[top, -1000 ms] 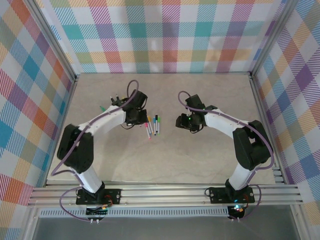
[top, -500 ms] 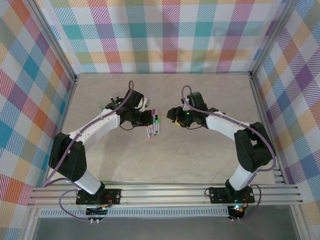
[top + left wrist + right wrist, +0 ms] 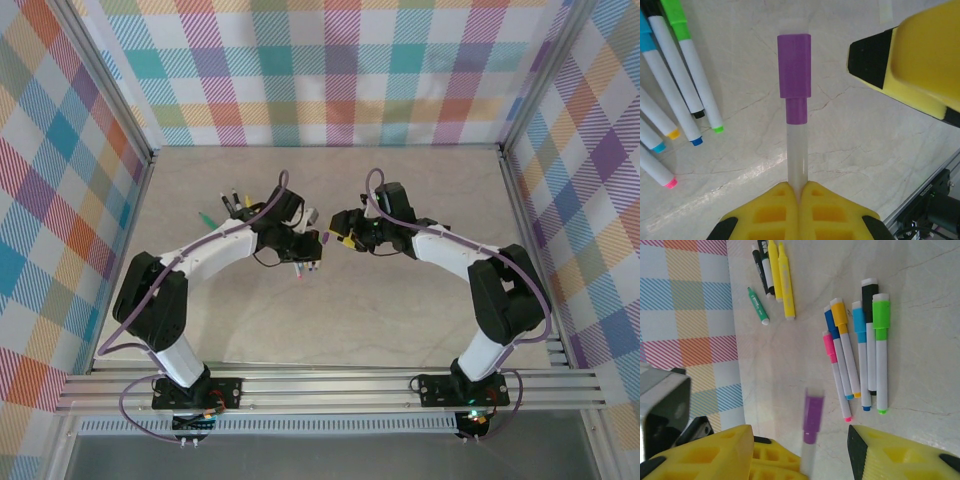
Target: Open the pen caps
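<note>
Mid-table, both arms meet. The table (image 3: 400, 320) is pale marble-look, with plaid wall (image 3: 685, 300) on the left side.

Around: a row of pens (image 3: 855, 355) lies flat on the table under the grippers, six side by side and touching or nearly so. Their caps are pink, blue, orange, light blue, black and green, on white barrels. Farther left, near the wall, lies a second group (image 3: 772, 275): black and two yellow pens close together, and a short green one just beside them. All these sit below and to one side of the held pen, not in the line between the two grippers.

Left gripper (image 3: 799, 187): fingers clenched on the white barrel of the purple pen (image 3: 796, 150), held above the table.

Long axis: the pen runs straight out from the left fingers, roughly left to right across the scene. The purple cap (image 3: 794, 65) is on the right end and points toward the right arm. The cap is seated, with a narrower purple collar showing below it.

Right gripper (image 3: 800, 440): fingers (image 3: 920, 55) spread, still short of the cap end. The pen is blurred in the right wrist view.
</note>
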Controlling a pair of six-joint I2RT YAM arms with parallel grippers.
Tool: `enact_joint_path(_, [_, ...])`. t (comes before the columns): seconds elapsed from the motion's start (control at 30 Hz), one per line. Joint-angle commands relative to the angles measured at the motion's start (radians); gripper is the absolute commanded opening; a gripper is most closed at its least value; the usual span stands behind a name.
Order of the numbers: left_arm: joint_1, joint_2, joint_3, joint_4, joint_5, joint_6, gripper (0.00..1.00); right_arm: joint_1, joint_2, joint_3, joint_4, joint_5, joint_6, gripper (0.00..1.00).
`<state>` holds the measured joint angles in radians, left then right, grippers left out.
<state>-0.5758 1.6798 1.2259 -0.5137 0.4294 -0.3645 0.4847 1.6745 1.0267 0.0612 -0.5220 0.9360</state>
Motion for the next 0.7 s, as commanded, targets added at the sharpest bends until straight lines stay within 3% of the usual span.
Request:
enact_joint_path(0.0, [-0.019, 0.008, 0.052, 0.005, 0.017, 0.023, 0.00, 0.001, -0.002, 0.029, 0.017, -0.038, 0.013, 0.54])
enact_joint_path(0.37, [-0.057, 0.040, 0.110, -0.030, 0.006, 0.032, 0.00, 0.013, 0.043, 0.081, -0.066, -0.015, -0.020, 0.48])
enact_joint_path(0.43, [-0.062, 0.044, 0.114, -0.037, 0.003, 0.034, 0.00, 0.011, 0.051, 0.087, -0.065, -0.012, -0.021, 0.34])
enact_joint_path(0.5, [-0.065, 0.044, 0.110, -0.044, -0.002, 0.036, 0.00, 0.012, 0.053, 0.090, -0.069, -0.005, -0.020, 0.04])
enact_joint_path(0.67, [-0.066, 0.034, 0.086, -0.046, -0.019, 0.035, 0.00, 0.012, 0.037, 0.066, -0.061, 0.008, -0.025, 0.00])
